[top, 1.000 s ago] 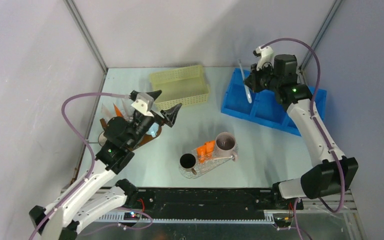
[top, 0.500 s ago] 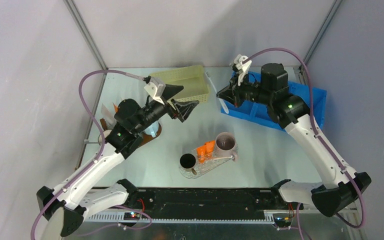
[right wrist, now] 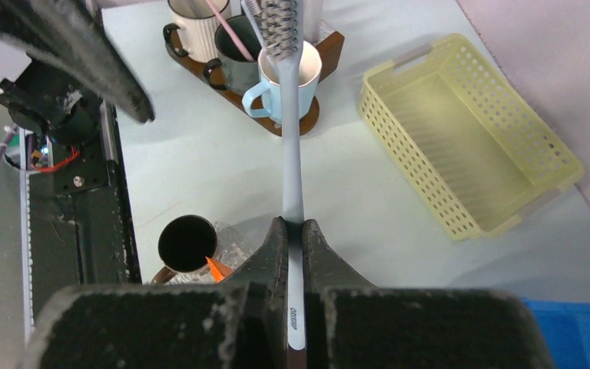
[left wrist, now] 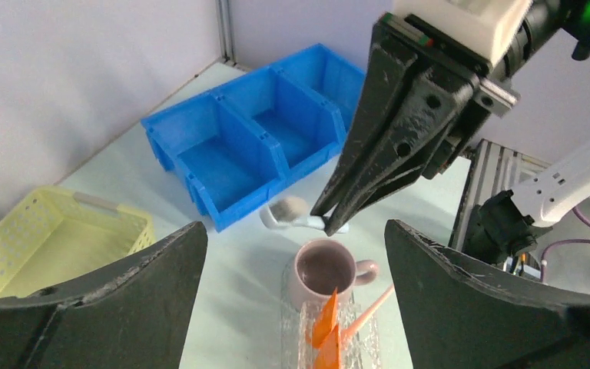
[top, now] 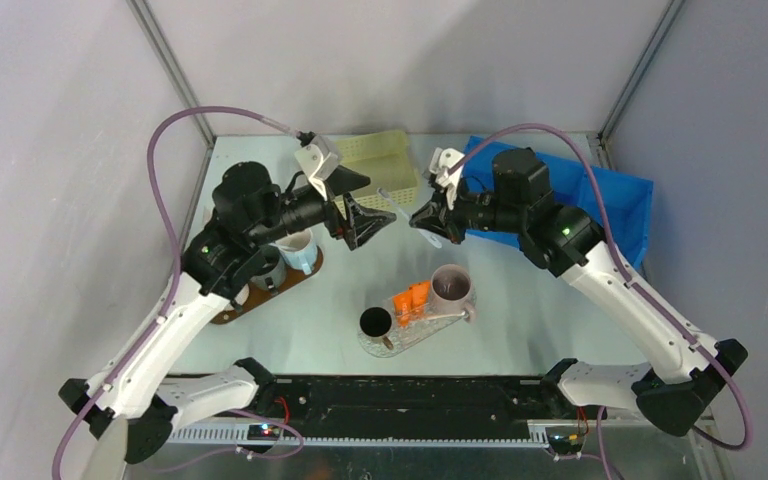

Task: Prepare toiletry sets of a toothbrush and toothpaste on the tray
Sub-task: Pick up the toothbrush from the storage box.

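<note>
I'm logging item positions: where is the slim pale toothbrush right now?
In the top view the toothbrush is mid-table, off the surface, clamped in the right gripper between the yellow perforated plastic basket and the blue plastic bin.

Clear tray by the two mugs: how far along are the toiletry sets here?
Done: orange tubes lie on the clear tray between the black mug and the pink mug, with a pink toothbrush beside them. In hand: the right gripper is shut on a pale toothbrush, held in the air with its bristles toward the open left gripper. Left: that toothbrush has not reached the tray.
</note>
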`<state>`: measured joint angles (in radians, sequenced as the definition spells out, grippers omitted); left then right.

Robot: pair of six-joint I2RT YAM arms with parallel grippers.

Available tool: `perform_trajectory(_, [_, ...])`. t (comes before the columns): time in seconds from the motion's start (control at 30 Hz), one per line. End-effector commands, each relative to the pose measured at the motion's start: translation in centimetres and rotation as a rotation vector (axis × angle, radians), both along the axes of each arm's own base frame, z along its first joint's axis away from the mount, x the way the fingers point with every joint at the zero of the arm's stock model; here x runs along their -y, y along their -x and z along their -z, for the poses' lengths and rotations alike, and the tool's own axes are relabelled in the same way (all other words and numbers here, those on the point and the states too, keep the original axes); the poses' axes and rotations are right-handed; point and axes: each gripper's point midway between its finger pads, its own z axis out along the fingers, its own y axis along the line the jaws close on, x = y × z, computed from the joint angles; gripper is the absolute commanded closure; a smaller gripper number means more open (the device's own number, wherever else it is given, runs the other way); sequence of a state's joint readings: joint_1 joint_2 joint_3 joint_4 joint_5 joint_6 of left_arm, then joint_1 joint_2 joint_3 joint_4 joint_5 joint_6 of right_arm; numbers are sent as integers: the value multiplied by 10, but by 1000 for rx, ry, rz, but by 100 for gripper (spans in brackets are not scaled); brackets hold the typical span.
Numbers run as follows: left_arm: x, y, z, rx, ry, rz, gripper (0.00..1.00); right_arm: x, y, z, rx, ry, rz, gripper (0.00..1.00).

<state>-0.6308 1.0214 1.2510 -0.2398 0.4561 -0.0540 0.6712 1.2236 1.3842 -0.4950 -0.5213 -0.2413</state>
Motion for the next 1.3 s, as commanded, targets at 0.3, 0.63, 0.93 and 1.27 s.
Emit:
perform_trajectory(0.3, [-21,5,24,-387,-195,-113,11,-12,15,26,179,188,-35,100])
perform_trajectory(0.63, [-9,18,57,-563,-298,-10,22,-24,23,45,245,298,-60,100])
perform_trajectory(0.93, [-5,34,78,-636,-372,100,39,-31,26,60,274,375,-78,100])
perform_trajectory(1.27, [-5,42,100,-694,-440,158,58,-39,34,64,302,399,-102,100])
